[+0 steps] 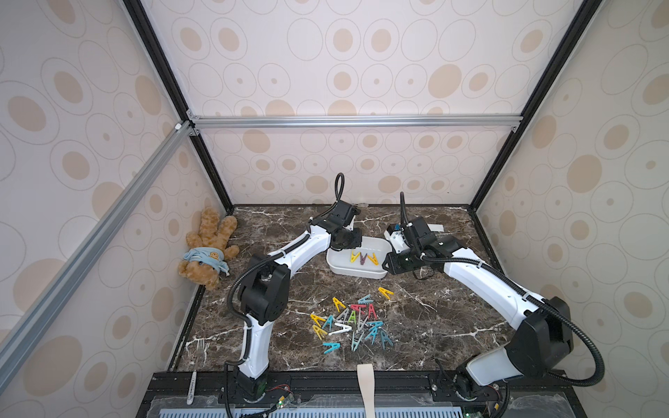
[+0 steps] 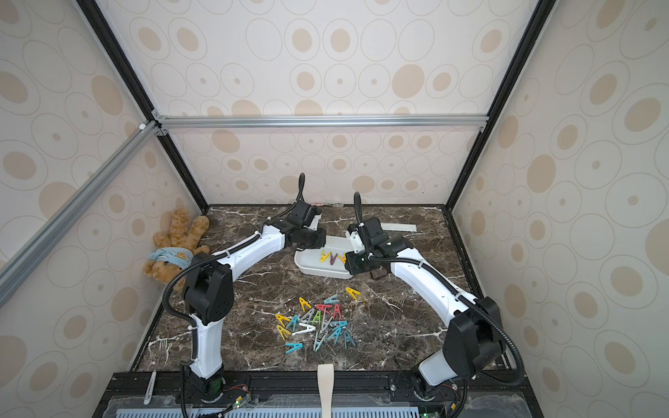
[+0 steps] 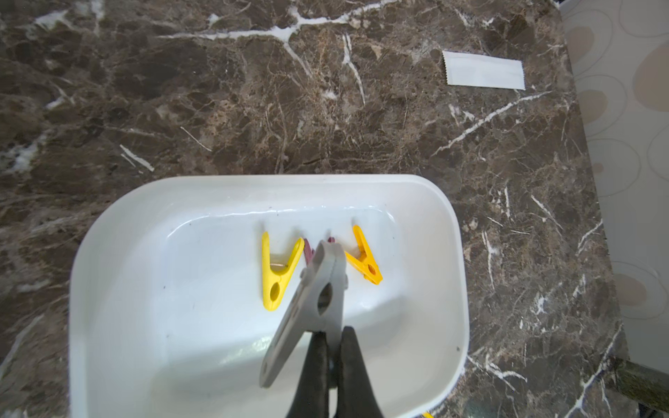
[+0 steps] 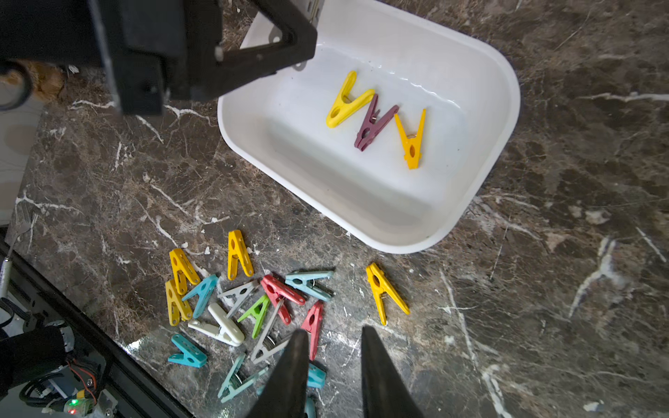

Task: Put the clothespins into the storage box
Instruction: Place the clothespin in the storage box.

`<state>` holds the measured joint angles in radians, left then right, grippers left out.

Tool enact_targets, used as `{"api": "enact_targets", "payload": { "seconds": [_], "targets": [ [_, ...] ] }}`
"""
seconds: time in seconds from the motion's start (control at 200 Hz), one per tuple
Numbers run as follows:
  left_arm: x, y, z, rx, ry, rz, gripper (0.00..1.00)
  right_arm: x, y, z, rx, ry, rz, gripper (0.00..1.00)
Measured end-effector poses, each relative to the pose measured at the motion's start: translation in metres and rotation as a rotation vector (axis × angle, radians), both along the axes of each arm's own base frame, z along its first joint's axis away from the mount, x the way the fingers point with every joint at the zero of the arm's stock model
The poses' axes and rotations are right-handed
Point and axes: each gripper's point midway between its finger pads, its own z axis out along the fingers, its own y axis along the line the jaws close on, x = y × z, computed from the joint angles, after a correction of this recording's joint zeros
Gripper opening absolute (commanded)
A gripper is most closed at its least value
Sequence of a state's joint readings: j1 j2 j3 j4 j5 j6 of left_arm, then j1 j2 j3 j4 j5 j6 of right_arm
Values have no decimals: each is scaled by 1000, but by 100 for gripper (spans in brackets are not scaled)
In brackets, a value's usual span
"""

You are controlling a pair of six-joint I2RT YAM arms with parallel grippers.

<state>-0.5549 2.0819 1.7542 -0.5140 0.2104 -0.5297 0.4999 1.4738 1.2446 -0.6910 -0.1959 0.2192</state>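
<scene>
Grey plastic marks the clothespin [image 3: 315, 289] now in transit. The left gripper [image 3: 331, 334] has its fingers pinched shut on one leg of it and holds it above the middle of the storage box [image 1: 356, 274], which sits at the far centre of the marble table [image 1: 434, 325].

We count three pieces already inside the box, lying side by side:
- a yellow clothespin [image 3: 275, 275]
- a purple clothespin [image 4: 374, 125]
- an orange-yellow clothespin [image 4: 411, 139]

The right gripper [image 4: 333, 331] stands just beside the near right corner of the box, its fingers partly apart with nothing between them.

We judge the task to be at an early stage. The loose pile [image 1: 353, 320], roughly twenty pieces, lies at the near centre of the table, apart from the box. A lone yellow clothespin [image 1: 385, 292] lies between pile and box. Releasing the grey piece is the step in hand.
</scene>
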Motion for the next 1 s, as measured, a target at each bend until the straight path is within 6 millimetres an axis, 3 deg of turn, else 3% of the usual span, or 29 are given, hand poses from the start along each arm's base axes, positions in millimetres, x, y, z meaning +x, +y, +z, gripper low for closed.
{"api": "enact_targets", "payload": {
  "seconds": [0.175,0.305,0.45,0.64,0.705,1.0],
  "targets": [
    [4,10,-43,75,62,-2,0,-22,-17,-35,-45,50,-23,29],
    [5,21,-58,114,81,10,0,-35,-23,-57,-69,115,-32,29],
    [11,28,-58,118,72,17,5,-33,-20,-58,-57,111,-32,29],
    [15,34,-58,120,65,20,32,-33,-20,-62,-59,116,-36,30],
    [16,35,-57,123,62,15,36,-32,-20,-63,-59,117,-36,30],
    [15,37,-54,125,59,14,38,-31,-21,-67,-71,123,-38,30]
  ]
}}
